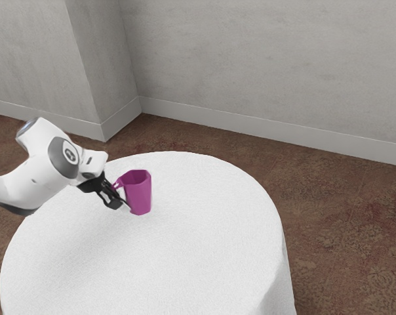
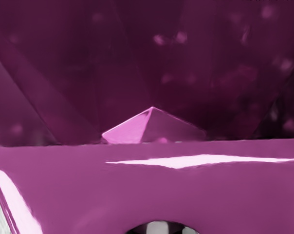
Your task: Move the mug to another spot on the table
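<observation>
The purple mug [image 1: 139,191] stands on the round white surface [image 1: 211,256], toward that surface's far edge on the exterior view's left. The black hand [image 1: 117,199] sits right against the mug's handle side. I cannot tell whether it is clamped on the mug or apart. In the wrist view the mug [image 2: 147,73] is right in front of the hand.

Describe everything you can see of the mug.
The mug is magenta, faceted rather than round, and looks like glossy plastic. It tapers toward the base and its open mouth faces up. It stands roughly upright on the white table, toward the exterior view's left side. Its handle points at the arm, and the black end effector is right at it. I cannot tell whether the base rests on the cloth or is just clear of it.
</observation>
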`<action>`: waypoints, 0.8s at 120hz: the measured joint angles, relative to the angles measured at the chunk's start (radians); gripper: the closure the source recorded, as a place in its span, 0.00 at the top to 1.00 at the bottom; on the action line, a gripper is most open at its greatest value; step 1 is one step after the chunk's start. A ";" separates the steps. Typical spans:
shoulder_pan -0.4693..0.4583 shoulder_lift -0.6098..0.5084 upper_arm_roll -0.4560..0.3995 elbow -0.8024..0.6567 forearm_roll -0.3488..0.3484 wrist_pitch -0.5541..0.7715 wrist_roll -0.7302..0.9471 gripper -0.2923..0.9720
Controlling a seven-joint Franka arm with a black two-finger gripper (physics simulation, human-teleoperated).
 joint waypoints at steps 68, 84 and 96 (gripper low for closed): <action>0.040 -0.167 -0.104 -0.273 -0.082 0.067 -0.009 0.15; 0.038 -0.165 -0.131 -0.273 -0.091 0.078 -0.011 0.15; 0.038 -0.160 -0.136 -0.273 -0.098 0.088 -0.012 0.15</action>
